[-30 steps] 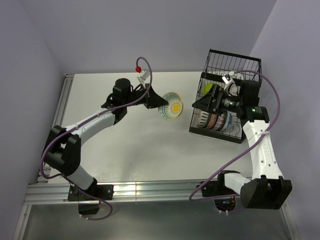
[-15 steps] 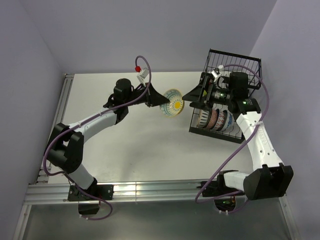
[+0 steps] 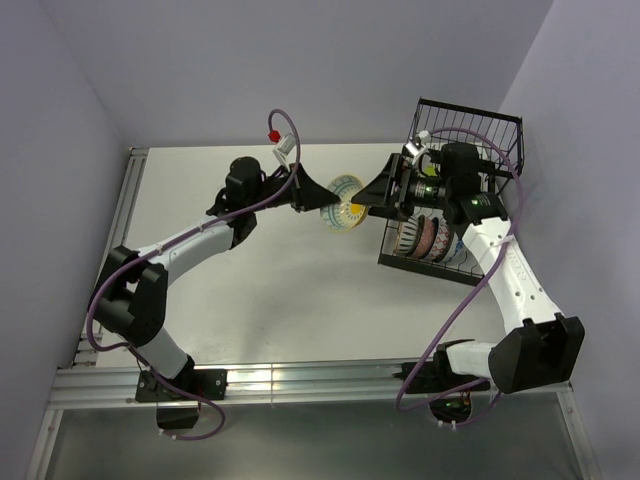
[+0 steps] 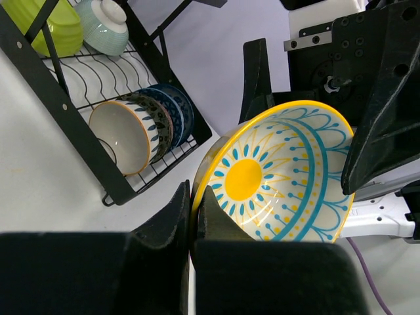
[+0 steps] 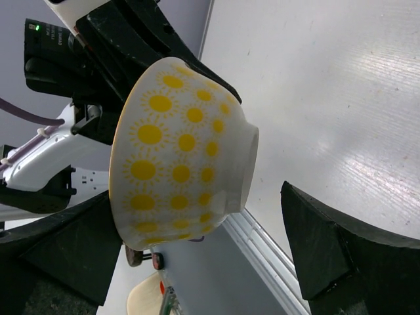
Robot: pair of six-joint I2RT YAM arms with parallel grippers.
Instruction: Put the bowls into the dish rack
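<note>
A white bowl with yellow suns outside and a blue-and-yellow pattern inside hangs on its side above the table, left of the dish rack. My left gripper is shut on its rim. My right gripper is open, and its fingers stand on either side of the bowl's base and wall. Four bowls stand on edge in the rack's slots: a cream one, two patterned ones and a blue one.
A lime-green bowl and a pale ribbed bowl sit in the rack's tall basket end. The rack stands against the right wall. An aluminium rail runs along the table's near edge. Purple cables loop off both arms.
My right gripper has swung left, away from the rack, and now straddles the bowl. My left gripper has held the bowl in nearly the same place.
</note>
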